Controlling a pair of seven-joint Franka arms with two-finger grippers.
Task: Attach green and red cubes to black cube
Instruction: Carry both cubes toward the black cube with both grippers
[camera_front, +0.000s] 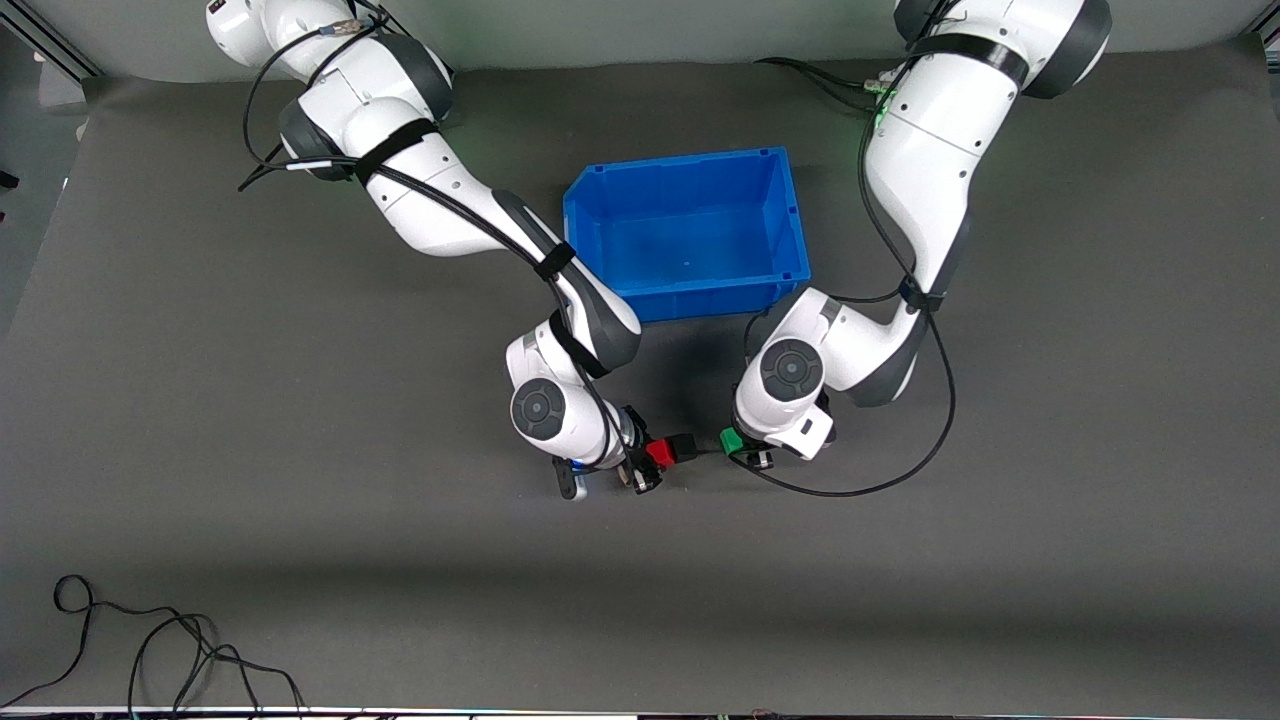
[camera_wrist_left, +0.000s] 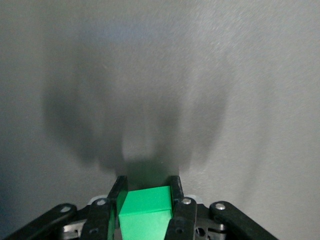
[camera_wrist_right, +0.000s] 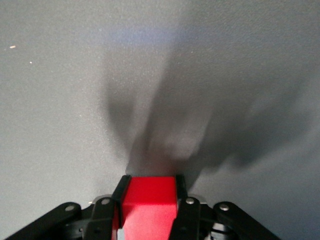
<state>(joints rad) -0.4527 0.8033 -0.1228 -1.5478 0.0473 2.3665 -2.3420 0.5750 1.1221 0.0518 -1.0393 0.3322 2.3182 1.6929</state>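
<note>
My right gripper is shut on the red cube, held over the grey mat. In the right wrist view the red cube fills the gap between the black fingers of that gripper. The black cube sits against the red cube's face that points toward the green cube; it is hidden in both wrist views. My left gripper is shut on the green cube, a small gap away from the black one. The left wrist view shows the green cube clamped in this gripper.
An empty blue bin stands on the mat, farther from the front camera than both grippers. A loose black cable lies near the table's front edge toward the right arm's end.
</note>
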